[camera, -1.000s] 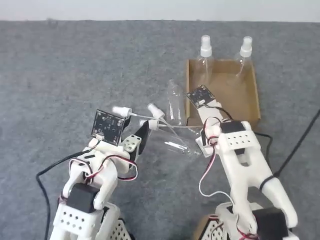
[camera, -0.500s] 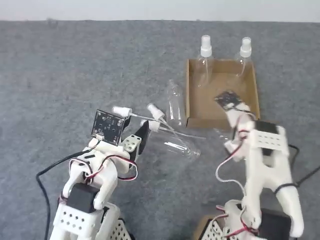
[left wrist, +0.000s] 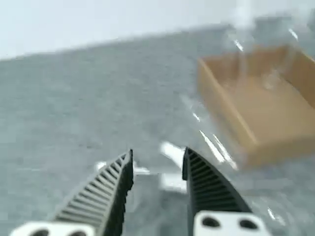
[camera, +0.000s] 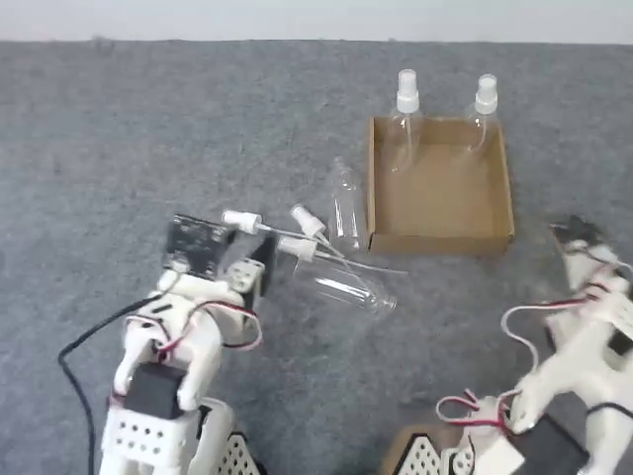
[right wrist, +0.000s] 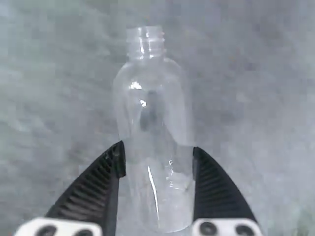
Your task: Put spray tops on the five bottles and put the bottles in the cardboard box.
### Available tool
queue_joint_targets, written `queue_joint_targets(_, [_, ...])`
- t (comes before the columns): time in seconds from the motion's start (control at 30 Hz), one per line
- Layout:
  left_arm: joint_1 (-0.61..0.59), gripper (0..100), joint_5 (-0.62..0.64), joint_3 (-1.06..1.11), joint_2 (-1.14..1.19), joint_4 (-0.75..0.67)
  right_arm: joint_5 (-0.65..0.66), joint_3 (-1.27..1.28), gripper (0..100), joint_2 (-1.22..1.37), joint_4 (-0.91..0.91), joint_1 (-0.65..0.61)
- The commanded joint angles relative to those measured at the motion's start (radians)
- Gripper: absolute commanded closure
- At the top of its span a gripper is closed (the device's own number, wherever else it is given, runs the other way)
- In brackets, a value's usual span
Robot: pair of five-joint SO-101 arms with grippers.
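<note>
**Clear shiny plastic on matt grey cloth**

The bottle (right wrist: 150,108) between the right gripper (right wrist: 157,147) jaws is clear, smooth plastic with bright glints and a moulded thread at its neck. Those jaws are matt black plastic, ribbed on the inner faces, on white plastic mounts. The table cover (right wrist: 256,73) beneath looks like grey felt or carpet, matt and fuzzy. The left gripper (left wrist: 158,155) has the same black toothed plastic jaws. Just ahead of it lie white plastic spray tops (left wrist: 170,147). Farther ahead, the box (left wrist: 256,108) is plain brown cardboard, matt and unprinted.
</note>
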Motion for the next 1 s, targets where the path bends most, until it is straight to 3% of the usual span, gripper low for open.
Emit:
queue_joint_targets(0.0, [-0.071,85,-0.052,-0.193,0.166,0.044,0.017,-0.049,92.4,0.027,-0.036,0.128])
queue_joint_targets(0.23, [-0.078,85,-0.183,-0.476,0.655,0.189,-0.028,-0.106,92.4,0.047,-0.036,0.179])
queue_joint_targets(0.43, [-0.175,85,-0.173,-0.648,1.008,0.219,-0.161,-0.258,92.4,0.234,-0.028,0.154])
queue_joint_targets(0.6, [-0.218,85,0.037,-0.819,1.250,0.219,-0.272,-0.387,92.4,0.398,-0.027,0.153])
queue_joint_targets(0.8, [-0.212,77,0.416,-1.000,1.499,0.221,-0.284,-0.422,92.4,0.430,0.028,0.151])
queue_joint_targets(0.97, [-0.212,77,0.580,-1.106,1.692,0.222,-0.282,-0.417,92.4,0.418,0.028,0.151])
